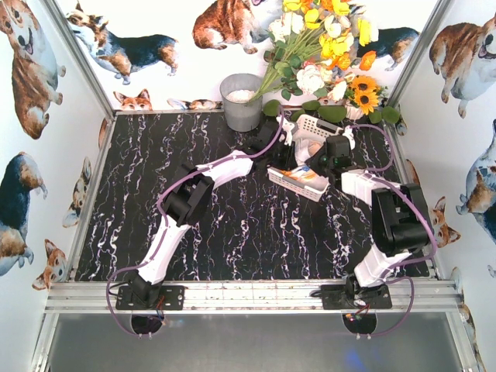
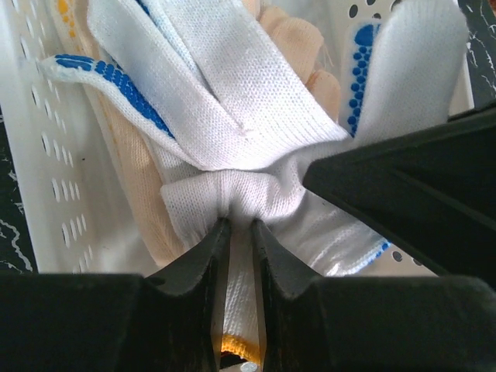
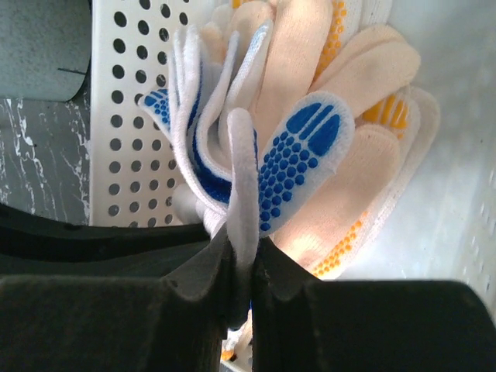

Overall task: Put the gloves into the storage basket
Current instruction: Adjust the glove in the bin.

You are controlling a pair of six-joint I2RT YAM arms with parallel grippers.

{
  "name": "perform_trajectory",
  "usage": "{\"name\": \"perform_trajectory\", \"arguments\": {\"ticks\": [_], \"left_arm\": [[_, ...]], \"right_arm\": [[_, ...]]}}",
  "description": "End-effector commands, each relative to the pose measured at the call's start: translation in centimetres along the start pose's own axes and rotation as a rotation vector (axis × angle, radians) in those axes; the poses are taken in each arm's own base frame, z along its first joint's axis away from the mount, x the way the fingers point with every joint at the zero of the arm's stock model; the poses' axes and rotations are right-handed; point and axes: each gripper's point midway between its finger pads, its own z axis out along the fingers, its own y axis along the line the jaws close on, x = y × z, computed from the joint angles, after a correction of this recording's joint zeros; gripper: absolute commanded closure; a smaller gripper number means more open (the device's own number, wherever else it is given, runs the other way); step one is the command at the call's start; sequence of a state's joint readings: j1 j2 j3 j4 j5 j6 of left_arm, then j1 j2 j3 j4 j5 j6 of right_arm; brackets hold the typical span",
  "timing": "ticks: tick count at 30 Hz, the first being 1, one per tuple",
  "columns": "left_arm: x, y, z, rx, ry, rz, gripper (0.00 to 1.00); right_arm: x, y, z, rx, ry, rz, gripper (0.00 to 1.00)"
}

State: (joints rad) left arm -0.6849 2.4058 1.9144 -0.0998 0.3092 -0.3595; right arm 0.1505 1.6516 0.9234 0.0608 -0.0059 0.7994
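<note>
Gloves [image 2: 248, 101] in soft knit cloth, rubbery blue dots, storage basket [image 3: 128, 116] in smooth white perforated plastic, my left gripper [image 2: 239, 229] matt black plastic, table [image 1: 232, 232] smooth marbled black.

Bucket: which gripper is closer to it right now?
Left. The left gripper is in the basket's end nearest the bucket, down and right of it in the top view; the right gripper reaches in from the basket's far side.
</note>
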Motion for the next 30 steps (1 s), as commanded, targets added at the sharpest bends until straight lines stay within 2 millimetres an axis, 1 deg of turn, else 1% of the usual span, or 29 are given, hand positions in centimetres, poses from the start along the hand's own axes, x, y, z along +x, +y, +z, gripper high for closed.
{"name": "perform_trajectory", "arguments": {"ticks": [1, 5, 9, 10, 12, 14, 15, 17, 20, 22, 24, 26, 30], "left_arm": [[3.9, 2.8, 0.8, -0.071, 0.092, -0.005, 0.87], [2.5, 2.4, 0.5, -0.076, 0.059, 0.005, 0.86], [-0.1, 1.0, -0.3, -0.050, 0.011, 0.016, 0.84], [-1.0, 0.5, -0.7, -0.041, -0.008, 0.019, 0.82], [-2.7, -0.6, -1.6, -0.023, -0.046, 0.023, 0.80], [-4.3, -1.5, -2.8, -0.016, -0.080, 0.034, 0.77], [-5.1, -1.8, -3.4, -0.021, -0.098, 0.039, 0.74], [-6.7, -2.2, -4.9, -0.035, -0.139, 0.050, 0.69], [-8.1, -1.8, -6.7, -0.060, -0.180, 0.047, 0.62], [-8.9, -1.7, -7.6, -0.062, -0.194, 0.044, 0.59], [-9.3, -1.2, -8.2, -0.072, -0.203, 0.039, 0.57], [-9.5, -1.2, -8.5, -0.069, -0.206, 0.035, 0.56], [-9.4, -2.4, -8.2, -0.013, -0.204, 0.009, 0.55]], "right_arm": [[-1.8, 1.0, 1.8, -0.074, -0.092, -0.064, 0.93], [-0.6, 0.1, 2.8, -0.062, -0.062, -0.052, 0.94], [0.2, -0.9, 3.0, -0.039, -0.053, -0.044, 0.93], [0.3, -1.0, 2.9, -0.039, -0.050, -0.048, 0.90], [0.1, -0.7, 2.6, -0.048, -0.048, -0.063, 0.79], [-0.2, -0.2, 2.0, -0.057, -0.045, -0.083, 0.66], [-0.5, 0.1, 1.6, -0.057, -0.042, -0.094, 0.59], [-1.0, 0.5, 0.8, -0.056, -0.040, -0.116, 0.50], [-1.8, 1.0, -0.5, -0.062, -0.048, -0.140, 0.38], [-2.5, 1.3, -1.4, -0.066, -0.065, -0.153, 0.32], [-3.1, 1.5, -2.3, -0.061, -0.079, -0.171, 0.29], [-3.7, 1.4, -3.0, -0.039, -0.091, -0.192, 0.27], [-5.1, 1.1, -4.3, -0.006, -0.128, -0.219, 0.26]]}}
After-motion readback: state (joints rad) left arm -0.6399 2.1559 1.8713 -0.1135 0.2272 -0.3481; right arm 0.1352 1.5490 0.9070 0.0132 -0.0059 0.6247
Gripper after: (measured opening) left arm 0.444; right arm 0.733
